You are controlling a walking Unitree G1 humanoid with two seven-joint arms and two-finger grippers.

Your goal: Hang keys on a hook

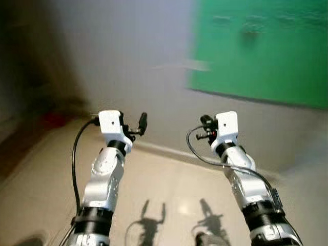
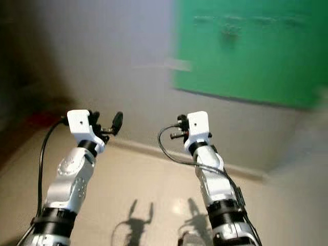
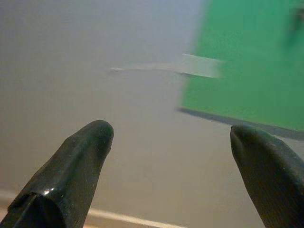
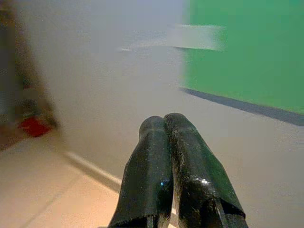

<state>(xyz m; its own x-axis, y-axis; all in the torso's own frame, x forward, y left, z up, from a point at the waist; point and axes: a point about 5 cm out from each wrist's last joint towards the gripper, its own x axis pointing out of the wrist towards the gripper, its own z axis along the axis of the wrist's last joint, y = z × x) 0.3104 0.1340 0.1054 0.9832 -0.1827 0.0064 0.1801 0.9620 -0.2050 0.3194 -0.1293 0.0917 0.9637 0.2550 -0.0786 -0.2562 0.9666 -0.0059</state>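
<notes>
Facing a pale grey wall (image 1: 128, 56), both silver arms are raised in front of the head camera, and the whole scene is smeared by motion blur. A large green panel (image 1: 266, 51) is fixed to the wall at about 1 o'clock in the head views, with a few dark smudges along its upper part that are too blurred to be identified. A pale horizontal strip (image 1: 197, 65) is seen across the panel's left edge. A light baseboard (image 1: 169, 151) runs along the foot of the wall, and a glossy beige tiled floor (image 1: 169, 189) lies below it, on which the shadows of the two grippers are cast at 6 o'clock. A blurred red object (image 1: 54, 119) is made out on the floor at about 9 o'clock, in the dark corner.

The left gripper (image 3: 171, 142) is held at about 9 o'clock in the head views and is aimed at the wall; its two black fingers (image 3: 76, 166) are spread wide apart, and nothing is held between them. The right gripper (image 4: 166, 137) is held at about 3 o'clock, its fingers pressed together tip to tip, and no object is seen pinched between them.

The keys cannot be made out in any view, nor can a hook be picked out on the wall or the panel through the blur.
</notes>
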